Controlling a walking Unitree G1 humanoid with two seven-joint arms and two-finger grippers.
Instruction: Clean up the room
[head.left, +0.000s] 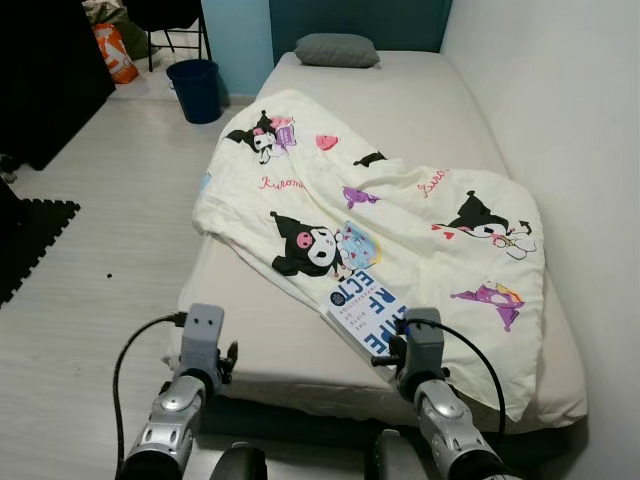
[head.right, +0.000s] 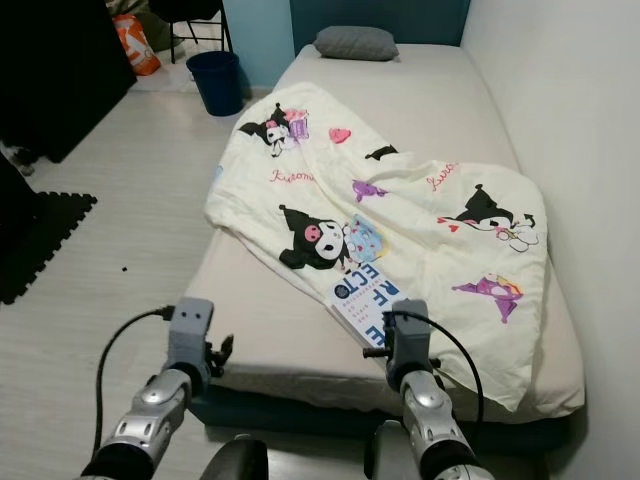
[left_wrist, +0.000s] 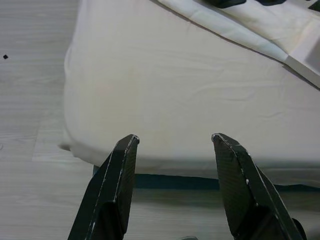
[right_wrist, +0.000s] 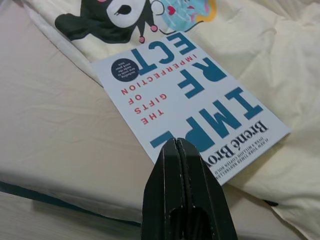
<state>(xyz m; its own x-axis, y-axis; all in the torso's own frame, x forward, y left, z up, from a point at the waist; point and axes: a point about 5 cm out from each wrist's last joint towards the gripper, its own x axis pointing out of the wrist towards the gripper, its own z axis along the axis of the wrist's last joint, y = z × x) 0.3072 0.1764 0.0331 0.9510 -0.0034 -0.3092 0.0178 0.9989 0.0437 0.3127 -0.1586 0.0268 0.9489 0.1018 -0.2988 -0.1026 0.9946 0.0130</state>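
Note:
A white book (head.left: 363, 310) with blue letters lies on the bed (head.left: 420, 110), partly on the edge of a crumpled cream blanket (head.left: 400, 220) printed with cartoon figures. My right gripper (right_wrist: 176, 146) is shut and empty, its tip over the near part of the book. My left gripper (left_wrist: 175, 141) is open, hovering over the bare sheet (left_wrist: 175, 105) at the bed's near left corner, holding nothing. Both arms (head.left: 195, 365) reach forward from the foot of the bed.
A grey pillow (head.left: 336, 50) lies at the bed's head. A blue bin (head.left: 195, 90) stands on the floor at the far left, with an orange bag (head.left: 117, 52) and chair legs behind it. Black foam mats (head.left: 30, 240) lie at the left; a white wall runs along the right.

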